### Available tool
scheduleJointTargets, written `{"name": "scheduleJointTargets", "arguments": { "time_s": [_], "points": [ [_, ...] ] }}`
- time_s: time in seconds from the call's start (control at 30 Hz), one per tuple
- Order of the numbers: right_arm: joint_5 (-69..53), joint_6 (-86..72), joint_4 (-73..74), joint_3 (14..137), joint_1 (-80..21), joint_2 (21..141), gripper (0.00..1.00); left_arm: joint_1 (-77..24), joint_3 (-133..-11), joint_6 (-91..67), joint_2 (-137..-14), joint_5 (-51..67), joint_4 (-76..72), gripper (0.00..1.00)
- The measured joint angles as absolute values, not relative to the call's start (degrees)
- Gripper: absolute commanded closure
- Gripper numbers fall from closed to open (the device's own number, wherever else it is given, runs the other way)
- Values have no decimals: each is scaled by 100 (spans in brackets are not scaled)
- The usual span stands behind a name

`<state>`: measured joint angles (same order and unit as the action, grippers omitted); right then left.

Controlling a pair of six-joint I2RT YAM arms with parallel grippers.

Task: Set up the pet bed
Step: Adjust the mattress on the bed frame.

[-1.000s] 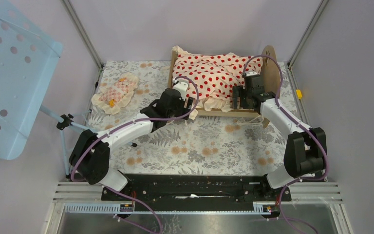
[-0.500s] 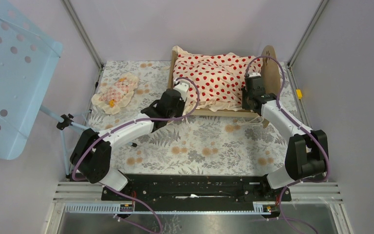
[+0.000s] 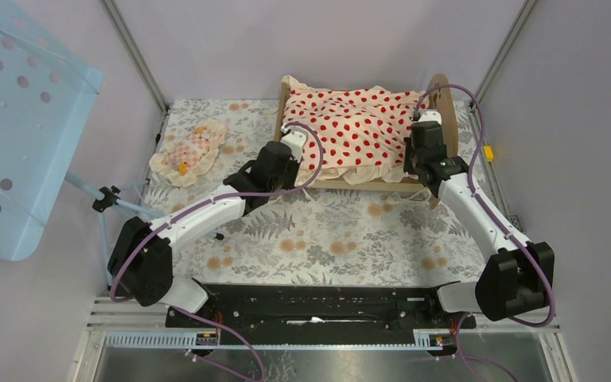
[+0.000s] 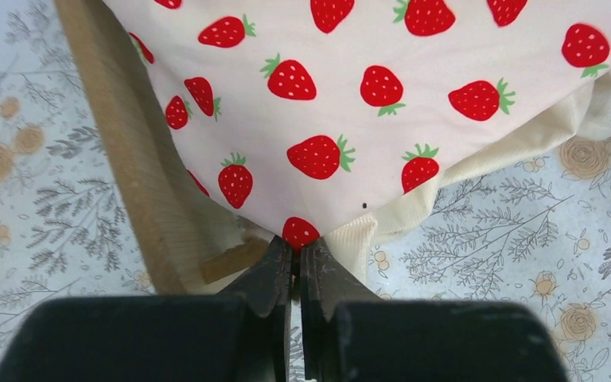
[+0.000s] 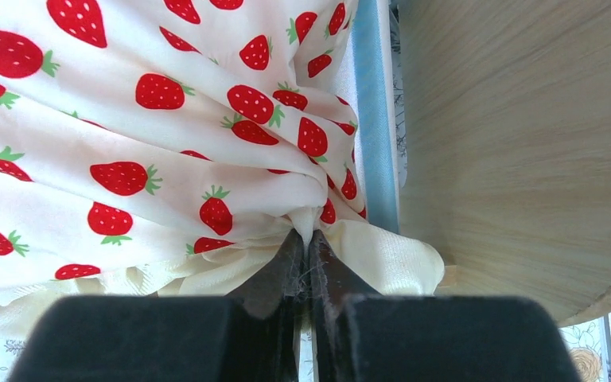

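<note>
White arms (image 3: 207,211), black jaws, purple cables (image 3: 475,127).

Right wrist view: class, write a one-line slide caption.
Right claw pinching the strawberry blanket beside the bed's wooden headboard.

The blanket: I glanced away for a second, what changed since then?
Both grippers, open a second ago, shut on the blanket at its near edge: the left gripper at the footboard-end corner, the right gripper by the headboard, having moved right. The pet bed and pillow stayed put.
</note>
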<state>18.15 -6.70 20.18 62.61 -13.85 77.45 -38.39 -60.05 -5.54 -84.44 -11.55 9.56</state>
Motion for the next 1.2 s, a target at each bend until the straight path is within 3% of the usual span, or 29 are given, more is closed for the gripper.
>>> {"name": "scheduleJointTargets", "arguments": {
  "time_s": [0.83, 1.2],
  "points": [
    [1323, -849, 2467, 6283, -1426, 7238, 90, -3745, -6005, -174, -7498, -1201, 1315, 100],
    [1074, -919, 2613, 6405, -1426, 7231, 93, -3579, -6047, -86, -7461, -1103, 1406, 100]
  ]
}}
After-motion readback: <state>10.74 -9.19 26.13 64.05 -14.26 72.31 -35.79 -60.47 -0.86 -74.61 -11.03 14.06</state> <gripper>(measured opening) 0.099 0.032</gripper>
